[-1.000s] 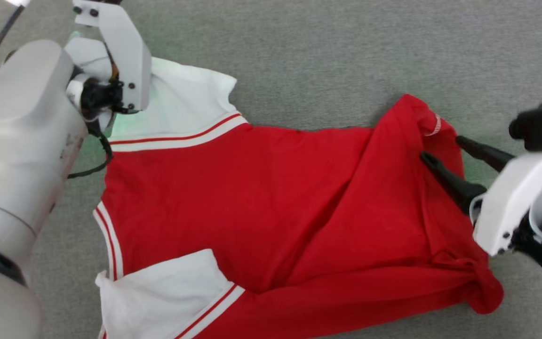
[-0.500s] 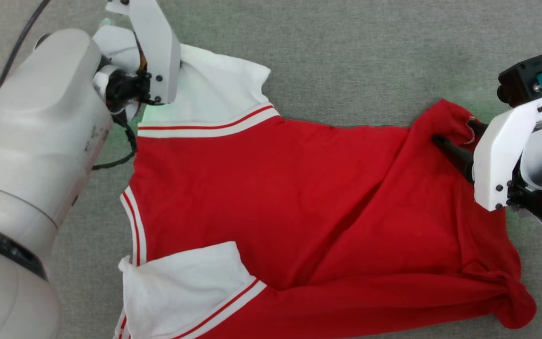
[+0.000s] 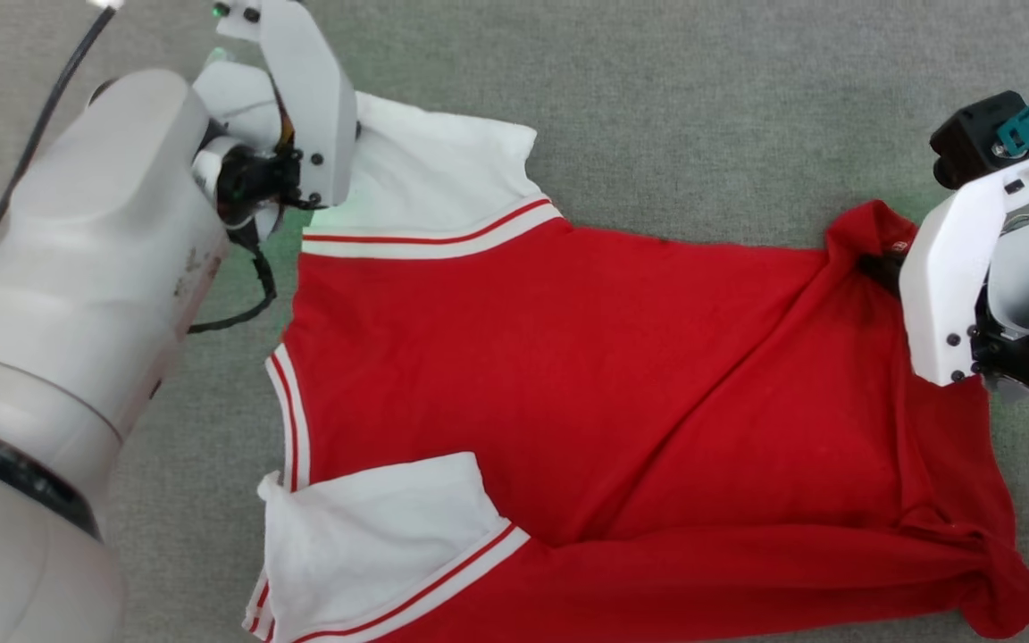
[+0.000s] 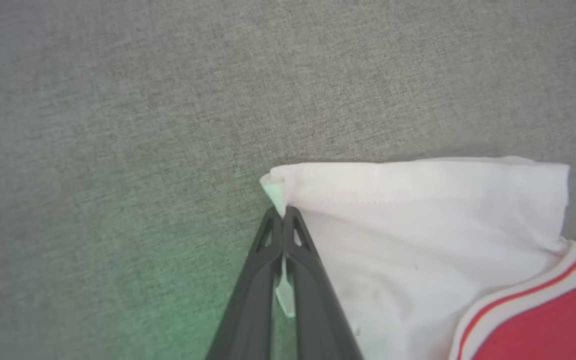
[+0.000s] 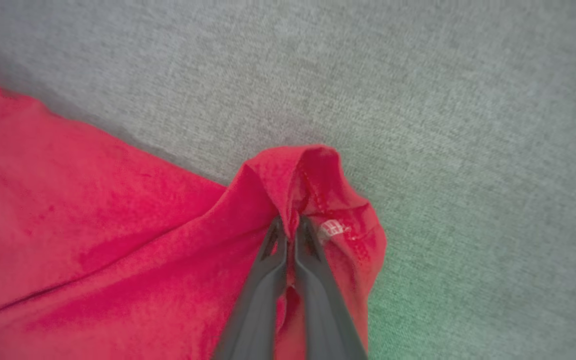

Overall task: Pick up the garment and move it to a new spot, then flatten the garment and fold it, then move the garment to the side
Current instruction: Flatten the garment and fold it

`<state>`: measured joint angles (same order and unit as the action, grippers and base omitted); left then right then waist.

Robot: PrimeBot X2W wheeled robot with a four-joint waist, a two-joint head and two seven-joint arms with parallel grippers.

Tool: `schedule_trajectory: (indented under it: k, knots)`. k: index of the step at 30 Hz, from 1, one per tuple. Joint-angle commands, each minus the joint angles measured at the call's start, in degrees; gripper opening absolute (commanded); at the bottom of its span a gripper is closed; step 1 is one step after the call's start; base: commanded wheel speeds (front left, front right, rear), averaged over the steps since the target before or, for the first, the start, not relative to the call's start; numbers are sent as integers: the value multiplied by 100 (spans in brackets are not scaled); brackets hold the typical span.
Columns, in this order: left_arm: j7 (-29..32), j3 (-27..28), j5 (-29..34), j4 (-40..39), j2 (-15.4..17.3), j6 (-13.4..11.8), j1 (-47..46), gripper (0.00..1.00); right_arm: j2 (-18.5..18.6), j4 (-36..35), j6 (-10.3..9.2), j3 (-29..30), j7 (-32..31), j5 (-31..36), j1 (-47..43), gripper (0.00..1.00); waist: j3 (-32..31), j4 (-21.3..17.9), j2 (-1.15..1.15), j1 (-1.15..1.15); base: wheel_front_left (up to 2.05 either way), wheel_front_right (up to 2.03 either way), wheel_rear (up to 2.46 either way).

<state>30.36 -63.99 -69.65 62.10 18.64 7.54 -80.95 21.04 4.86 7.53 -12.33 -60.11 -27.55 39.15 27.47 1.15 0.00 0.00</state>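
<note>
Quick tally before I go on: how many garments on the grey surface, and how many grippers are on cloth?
garment: 1, red with white sleeves
grippers: 2, left gripper shut on a white sleeve corner, right gripper shut on a red corner
total: 3

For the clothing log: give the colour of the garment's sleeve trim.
The sleeve trim is white with a thin red stripe, clearest in the head view.

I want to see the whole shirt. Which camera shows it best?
Head view: nearly the whole shirt lies spread out there. Left wrist view shows a white sleeve corner; right wrist view, a bunched red corner.
</note>
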Motion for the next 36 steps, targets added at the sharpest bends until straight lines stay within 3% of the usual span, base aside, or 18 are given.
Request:
schedule_trajectory:
  k: [1,12,24,29,36]
  knots:
    - [-30,20,-46,30,62,-17,70,0,68,51,-8,0,39,-27,-100,0,-98,52,0,0,0,0,0]
    - [-383,84,-259,-441,295,-16,203,0,565,-56,-7,-55,723,-540,-510,0,-763,283,0,0,0,0,0]
    - [-505,-109,-339,-1560,997,-25,841,0,1208,-283,-8,-102,1285,-1030,-1520,0,-1557,513,0,0,0,0,0]
    - [-409,-180,-387,-2371,1406,-303,1283,0,1331,-439,-8,49,1365,-1131,-2088,0,-1833,625,0,0,0,0,0]
    - [-183,-253,-539,-4184,2223,-1178,2047,0,1306,-716,-8,332,1408,-1194,-2901,0,-2062,737,0,0,0,0,0]
